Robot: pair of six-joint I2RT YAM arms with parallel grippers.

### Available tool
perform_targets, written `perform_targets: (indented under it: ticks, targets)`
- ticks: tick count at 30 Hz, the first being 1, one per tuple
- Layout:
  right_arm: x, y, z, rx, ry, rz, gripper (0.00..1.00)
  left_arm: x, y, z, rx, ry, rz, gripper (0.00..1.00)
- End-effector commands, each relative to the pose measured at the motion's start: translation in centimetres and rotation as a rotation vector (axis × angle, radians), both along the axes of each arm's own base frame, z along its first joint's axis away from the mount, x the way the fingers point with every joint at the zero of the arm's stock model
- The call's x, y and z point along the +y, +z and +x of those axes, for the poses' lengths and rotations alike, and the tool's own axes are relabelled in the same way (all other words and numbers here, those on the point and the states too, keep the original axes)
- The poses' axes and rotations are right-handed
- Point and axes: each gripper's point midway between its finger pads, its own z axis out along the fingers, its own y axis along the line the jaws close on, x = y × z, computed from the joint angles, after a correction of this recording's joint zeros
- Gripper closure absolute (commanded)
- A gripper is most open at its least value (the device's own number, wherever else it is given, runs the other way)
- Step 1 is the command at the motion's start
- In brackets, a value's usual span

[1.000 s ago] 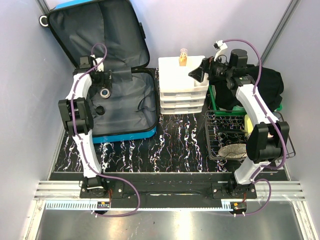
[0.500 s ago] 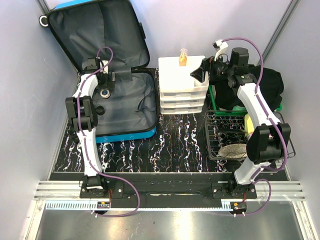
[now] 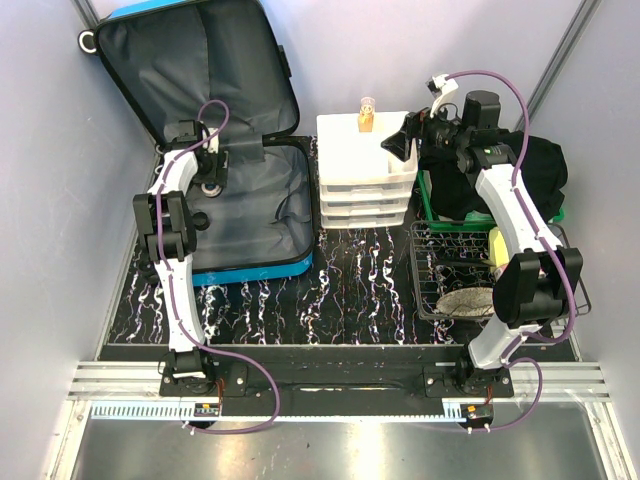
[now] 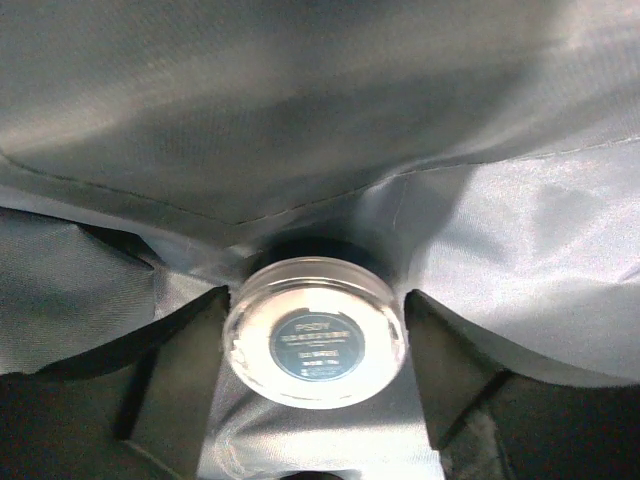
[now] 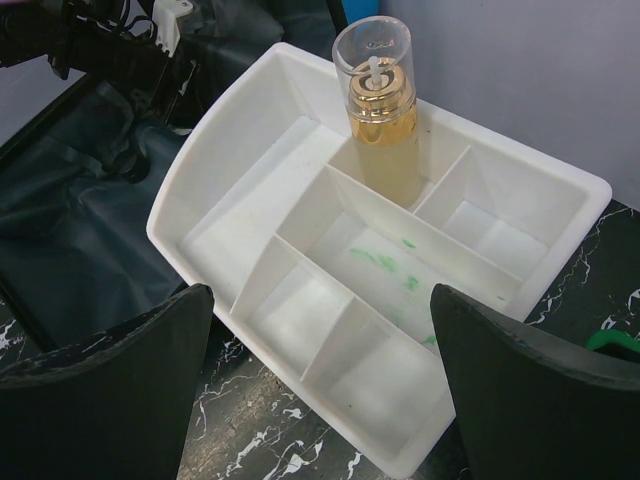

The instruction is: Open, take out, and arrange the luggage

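One luggage (image 3: 255,215): far left on the table (image 3: 360,280), lying open, lid propped up at the back wall, grey lining showing.
Left gripper (image 4: 315,295): down inside the luggage, jaws partly apart astride a round jar (image 4: 315,345); pads right at its sides, but I cannot tell if they grip it.
Organiser (image 5: 200,170): white, just right of the luggage; pump bottle (image 5: 380,110) upright in its top tray.
Right gripper (image 5: 320,300): above the organiser, jaws wide apart, holding nothing.

Overhead camera faces down; wrist cameras sit close over luggage (image 3: 255,215) and organiser (image 3: 345,150)
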Motion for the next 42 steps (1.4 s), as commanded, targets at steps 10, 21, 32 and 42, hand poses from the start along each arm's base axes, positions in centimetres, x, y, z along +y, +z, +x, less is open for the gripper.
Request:
perform_targets:
  ticks: [10,21,32,42]
  targets:
    - [-0.2,3.4,-0.2,-0.089,-0.003,0.004,0.0,-5.8,11.8,0.2,-0.204,-0.201,-0.243,0.67]
    - [1.4,6.9,-2.1,-0.214,0.122,0.061,0.0,-23.4,33.5,-12.4,-0.346,-0.788,-0.969,0.68]
    - [3.0,10.0,-6.0,-0.423,0.237,0.099,0.0,-30.1,41.6,-23.2,-0.211,-1.129,-1.272,0.69]
    - [6.7,10.3,-12.1,-0.677,0.412,0.013,0.0,-32.9,42.1,-26.2,-0.14,-1.225,-1.279,0.69]
